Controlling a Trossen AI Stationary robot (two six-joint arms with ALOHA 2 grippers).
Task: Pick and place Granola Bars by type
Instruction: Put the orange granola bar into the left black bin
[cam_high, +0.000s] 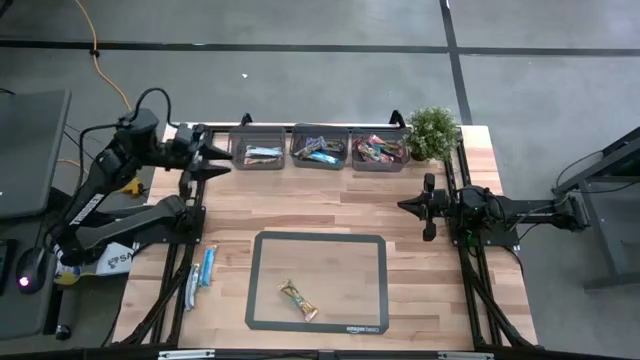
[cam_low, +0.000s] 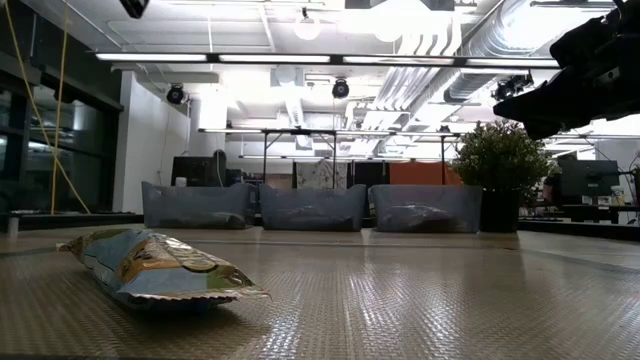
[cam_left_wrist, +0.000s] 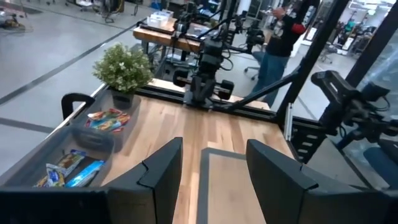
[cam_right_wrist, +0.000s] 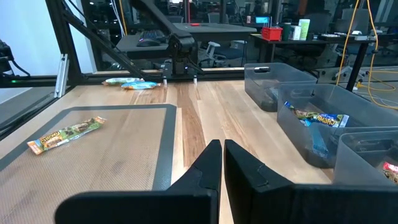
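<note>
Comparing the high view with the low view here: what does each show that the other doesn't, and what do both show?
Only the high view shows the open, empty left gripper beside the left bin, the bins' sorted bars, and two bars lying at the table's left edge. Only the low view shows the room's ceiling lights. Both show the shut right gripper, the granola bar on the mat, three bins, and the plant.

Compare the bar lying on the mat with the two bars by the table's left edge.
The bar on the mat has a tan-green wrapper and lies diagonally, alone. The two left-edge bars are pale blue, lie side by side, and point along the table's edge, off the mat. All are flat, wrapped and unbinned.
</note>
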